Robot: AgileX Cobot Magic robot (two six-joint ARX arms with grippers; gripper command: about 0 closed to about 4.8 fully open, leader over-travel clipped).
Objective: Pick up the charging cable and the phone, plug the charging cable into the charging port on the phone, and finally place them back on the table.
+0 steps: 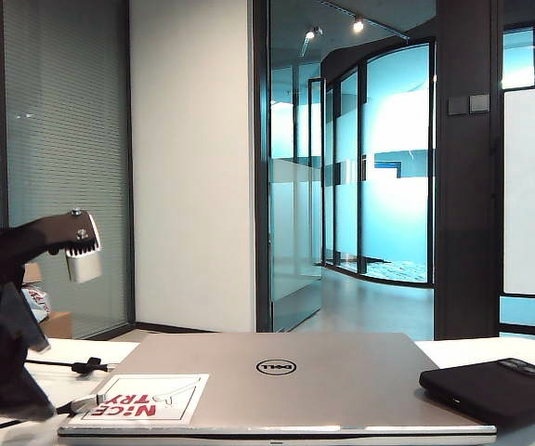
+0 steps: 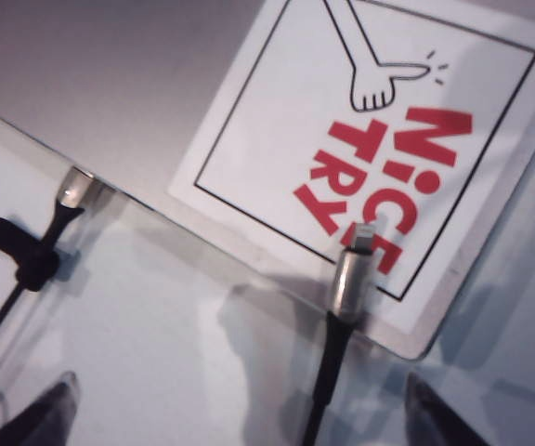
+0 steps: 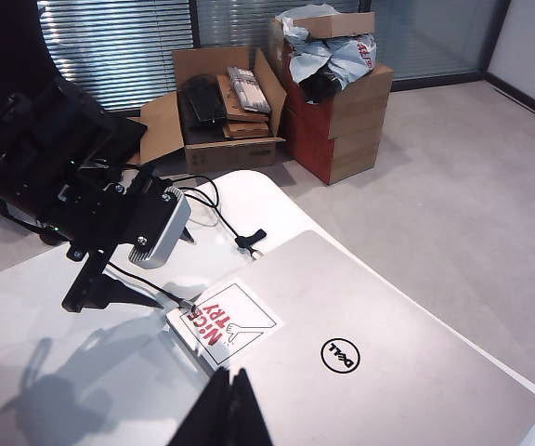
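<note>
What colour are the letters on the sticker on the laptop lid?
Red, on the white square sticker of the silver laptop; the left wrist view shows it best.

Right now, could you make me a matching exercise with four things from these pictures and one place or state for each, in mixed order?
1. phone
2. charging cable plug
3. left tool
4. right tool

a. open, above the plug
b. shut, out of the exterior view
c. lying on the sticker
d. on the table, right of the laptop

Pairs: 1-d, 2-c, 3-a, 4-b
</note>
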